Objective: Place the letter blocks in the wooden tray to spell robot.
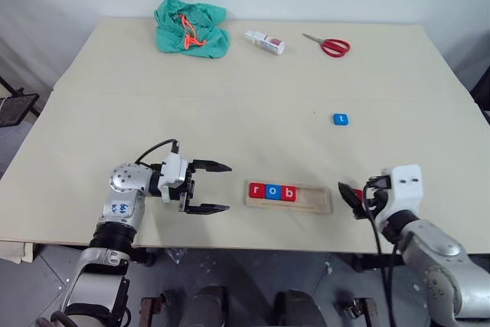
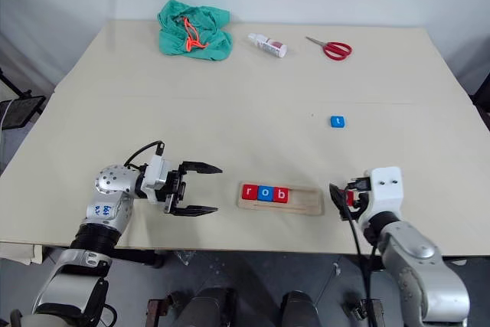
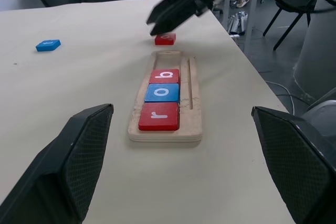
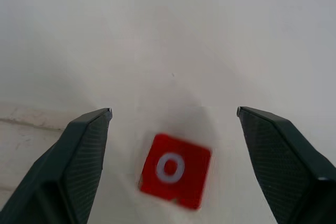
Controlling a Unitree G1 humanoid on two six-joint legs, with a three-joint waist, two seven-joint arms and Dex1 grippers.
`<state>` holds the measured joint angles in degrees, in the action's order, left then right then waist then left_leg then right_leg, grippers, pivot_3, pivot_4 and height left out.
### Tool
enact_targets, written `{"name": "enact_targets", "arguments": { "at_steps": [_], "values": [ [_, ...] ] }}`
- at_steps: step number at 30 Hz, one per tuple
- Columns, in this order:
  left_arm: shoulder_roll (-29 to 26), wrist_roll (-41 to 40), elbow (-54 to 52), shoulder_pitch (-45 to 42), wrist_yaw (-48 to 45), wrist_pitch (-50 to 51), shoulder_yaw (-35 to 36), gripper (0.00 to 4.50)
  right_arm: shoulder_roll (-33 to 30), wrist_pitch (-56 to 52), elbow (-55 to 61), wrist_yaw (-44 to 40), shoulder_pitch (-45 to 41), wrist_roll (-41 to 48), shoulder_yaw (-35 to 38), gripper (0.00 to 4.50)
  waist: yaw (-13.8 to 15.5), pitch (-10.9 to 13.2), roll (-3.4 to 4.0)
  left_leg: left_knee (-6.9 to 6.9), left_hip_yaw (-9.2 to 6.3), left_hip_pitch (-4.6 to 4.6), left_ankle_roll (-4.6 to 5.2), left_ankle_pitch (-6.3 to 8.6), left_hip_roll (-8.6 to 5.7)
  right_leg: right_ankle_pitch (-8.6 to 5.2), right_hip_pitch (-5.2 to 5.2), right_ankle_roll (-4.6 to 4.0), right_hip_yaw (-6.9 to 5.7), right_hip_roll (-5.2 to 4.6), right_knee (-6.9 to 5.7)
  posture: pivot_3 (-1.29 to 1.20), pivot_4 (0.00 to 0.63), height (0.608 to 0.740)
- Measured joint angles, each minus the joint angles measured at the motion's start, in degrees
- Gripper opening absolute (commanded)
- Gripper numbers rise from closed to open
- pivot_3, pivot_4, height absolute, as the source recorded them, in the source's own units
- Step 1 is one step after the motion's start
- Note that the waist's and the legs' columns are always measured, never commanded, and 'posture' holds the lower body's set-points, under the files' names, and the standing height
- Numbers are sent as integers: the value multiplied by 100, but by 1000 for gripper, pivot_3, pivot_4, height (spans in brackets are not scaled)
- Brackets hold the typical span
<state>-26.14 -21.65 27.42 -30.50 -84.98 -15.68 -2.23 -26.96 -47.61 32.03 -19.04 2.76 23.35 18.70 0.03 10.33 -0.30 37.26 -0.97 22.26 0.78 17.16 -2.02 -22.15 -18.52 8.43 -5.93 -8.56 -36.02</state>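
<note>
Wooden tray (image 1: 289, 197) near front edge of table (image 1: 245, 89), r, o, b blocks (image 1: 272, 192) seated at its left end. Red o block (image 4: 173, 169) flat on table off tray's right end, between spread fingers of right gripper (image 4: 173, 116), untouched. Blue t block (image 1: 341, 119) toward right edge. Left gripper (image 1: 217, 187) spread, empty, left of tray.

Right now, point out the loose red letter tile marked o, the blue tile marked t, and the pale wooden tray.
red o tile (image 4: 172, 170): right wrist view, its face.
blue t tile (image 1: 340, 119): left eye view, its top.
wooden tray (image 1: 315, 199): left eye view, bare groove.

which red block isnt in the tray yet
The red o block, lying on the table between the right gripper's open fingers; the red r and b already sit in the wooden tray.
</note>
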Motion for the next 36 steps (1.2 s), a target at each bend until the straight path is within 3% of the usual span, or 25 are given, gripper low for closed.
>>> {"name": "enact_targets", "arguments": {
  "at_steps": [8, 12, 16, 23, 32, 36],
  "values": [
    [53, 0, -194, 124, -14, 70, -10, 4500, -1599, 1860, -1774, -2596, -14, -29, -36, 4054, -2, 1, -2, 3, 3, 0, 1, 0, 4, 0, 8, 0, -8, 0, 5, 0, 150, 740],
    [30, 0, -240, 194, 22, 100, 1, 4500, -2466, 2512, -2731, -4070, -495, -146, -604, 4054, -18, 2, -3, 5, 7, 0, 1, -1, 6, 0, 7, 0, -7, 1, 10, 0, 150, 740],
    [8, -1, -365, 232, 82, 143, 9, 4500, -2666, 2941, -3214, -4845, -1061, -283, -1069, 4054, -6, 3, -4, 9, 4, 3, 1, -1, 10, 0, 9, 0, -17, 2, 9, 0, 150, 740],
    [-122, -5, -633, 513, 208, 226, 62, 4500, -2670, 3762, -4330, -5421, -1968, -801, -1726, 4054, 13, 3, -6, 19, -2, 11, 2, 0, 4, 0, 10, 0, -23, -3, 11, 0, 150, 740],
    [-181, -6, -854, 587, 356, 301, 121, 4500, -2668, 4439, -5124, -5803, -2432, -1188, -2055, 4054, 10, 3, -5, 22, -1, 11, 2, 0, 5, 0, 13, 0, -26, -3, 11, 0, 150, 740],
    [-186, -6, -865, 597, 380, 310, 121, 4500, -2668, 4635, -5290, -5871, -2483, -1212, -2060, 3147, 18, 3, -6, 24, -1, 12, 1, 0, 4, 0, 15, 0, -30, -3, 11, 0, 150, 740]
  ]
}}
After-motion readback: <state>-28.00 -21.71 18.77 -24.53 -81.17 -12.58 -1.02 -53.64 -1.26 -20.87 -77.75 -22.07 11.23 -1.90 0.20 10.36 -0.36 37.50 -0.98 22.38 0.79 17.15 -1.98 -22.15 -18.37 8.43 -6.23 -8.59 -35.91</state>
